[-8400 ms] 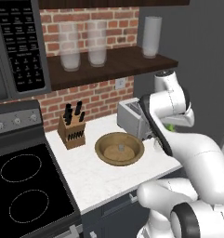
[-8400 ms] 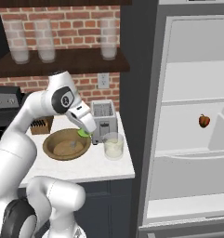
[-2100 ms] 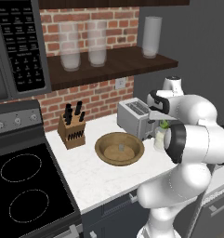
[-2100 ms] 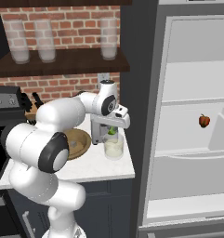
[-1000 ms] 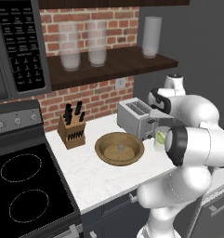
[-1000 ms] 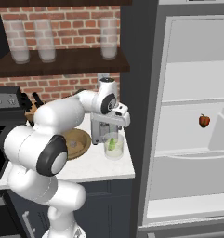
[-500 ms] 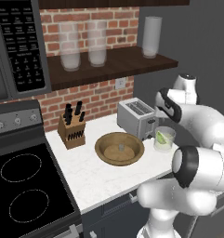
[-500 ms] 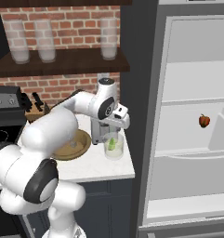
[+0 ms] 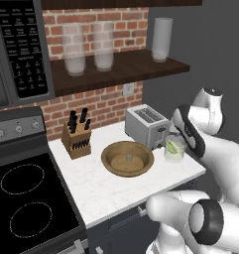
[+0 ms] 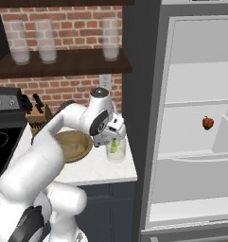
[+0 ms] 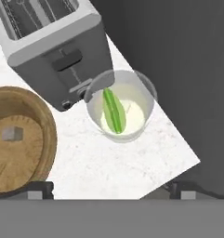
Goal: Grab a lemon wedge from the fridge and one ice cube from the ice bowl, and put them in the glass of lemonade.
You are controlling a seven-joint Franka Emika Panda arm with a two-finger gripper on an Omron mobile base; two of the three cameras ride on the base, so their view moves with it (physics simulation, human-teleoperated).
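The glass of lemonade (image 11: 120,109) stands on the white counter beside the toaster, with the yellow-green lemon wedge (image 11: 113,111) lying upright inside it. My gripper (image 11: 111,188) hangs open just above the glass, with nothing between its fingers. From the right base view the gripper (image 10: 113,138) sits right over the glass (image 10: 116,150). The ice bowl (image 11: 20,139) lies to the left with one pale ice cube (image 11: 11,134) in it. The same glass (image 9: 174,150), bowl (image 9: 127,158) and cube (image 9: 129,158) appear in the left base view. The fridge (image 10: 196,42) stands open at the right.
A grey toaster (image 9: 147,126) stands behind the glass, and a knife block (image 9: 77,139) is at the counter's back left. The black stove (image 9: 22,198) borders the counter. A small dark red fruit (image 10: 208,123) rests on a fridge shelf. Tall glasses (image 9: 103,47) line the wall shelf.
The lemon wedge, held in the gripper several seconds ago, now lies in the glass. Over the last second the hand has lifted a little above the glass, jaws wide.
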